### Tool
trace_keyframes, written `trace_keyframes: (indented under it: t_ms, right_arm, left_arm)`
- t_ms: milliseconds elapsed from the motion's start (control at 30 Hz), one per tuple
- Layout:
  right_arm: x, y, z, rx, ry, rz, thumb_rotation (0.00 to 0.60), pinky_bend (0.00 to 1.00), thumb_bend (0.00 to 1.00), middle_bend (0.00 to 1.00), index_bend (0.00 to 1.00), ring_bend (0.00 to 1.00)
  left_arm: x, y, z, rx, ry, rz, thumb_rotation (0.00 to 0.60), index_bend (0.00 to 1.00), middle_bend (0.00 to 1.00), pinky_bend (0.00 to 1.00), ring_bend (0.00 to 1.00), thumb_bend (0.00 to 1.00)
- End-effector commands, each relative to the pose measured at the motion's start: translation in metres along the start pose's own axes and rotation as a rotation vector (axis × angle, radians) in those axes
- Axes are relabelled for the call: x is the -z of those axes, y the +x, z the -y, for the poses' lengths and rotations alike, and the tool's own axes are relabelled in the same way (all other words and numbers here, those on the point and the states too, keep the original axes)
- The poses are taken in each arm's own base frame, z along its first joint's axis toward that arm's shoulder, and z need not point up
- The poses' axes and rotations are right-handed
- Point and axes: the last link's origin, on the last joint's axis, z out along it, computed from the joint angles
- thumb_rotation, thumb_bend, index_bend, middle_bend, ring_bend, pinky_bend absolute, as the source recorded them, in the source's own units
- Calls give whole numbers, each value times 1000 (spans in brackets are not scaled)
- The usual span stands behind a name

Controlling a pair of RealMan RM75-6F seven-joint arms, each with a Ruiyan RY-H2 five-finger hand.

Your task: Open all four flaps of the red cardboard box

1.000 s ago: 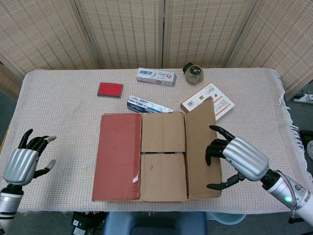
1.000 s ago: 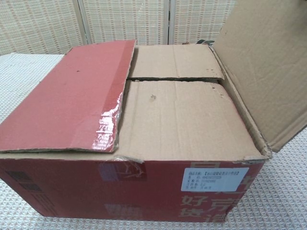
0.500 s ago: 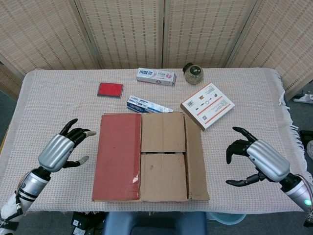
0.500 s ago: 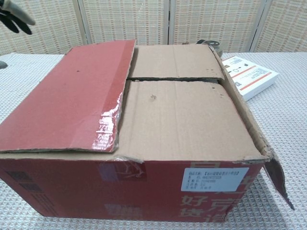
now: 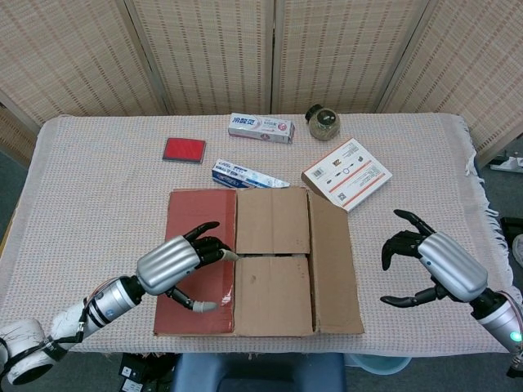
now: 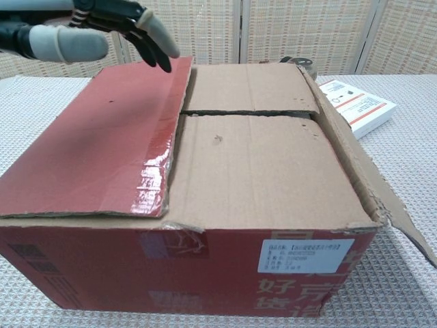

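With the right flap (image 5: 333,261) folded out and the right hand (image 5: 433,265) released beside it, the empty, spread left hand (image 5: 173,265) has moved over the closed red flap (image 5: 192,220), likely next.

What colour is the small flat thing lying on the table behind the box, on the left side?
The small flat thing is red, seen best in the head view.

Left hand (image 5: 174,267) reaches inward, fingers (image 6: 147,35) spread — right hand (image 5: 433,265) hangs open, empty.
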Motion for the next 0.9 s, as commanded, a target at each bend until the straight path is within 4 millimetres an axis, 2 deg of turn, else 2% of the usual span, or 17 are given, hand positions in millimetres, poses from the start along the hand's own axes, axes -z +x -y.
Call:
trace_keyframes:
  t_ms: [33, 333, 900]
  right_arm:
    - [1, -1, -2, -7, -6, -2, 285, 0, 82, 503, 525, 381]
    - [5, -4, -7, -28, -19, -5, 288, 0, 82, 503, 525, 382]
    - [10, -7, -14, -59, -33, -16, 285, 0, 82, 503, 525, 380]
  left_arm:
    - [-13, -6, -10, -4, -62, 26, 108, 260, 285, 0, 242, 194]
    - [-31, -20, -17, -93, -139, 65, 82, 299, 298, 0, 272, 193]
    - [-37, -31, -13, -240, -149, 128, 76, 318, 339, 0, 296, 193]
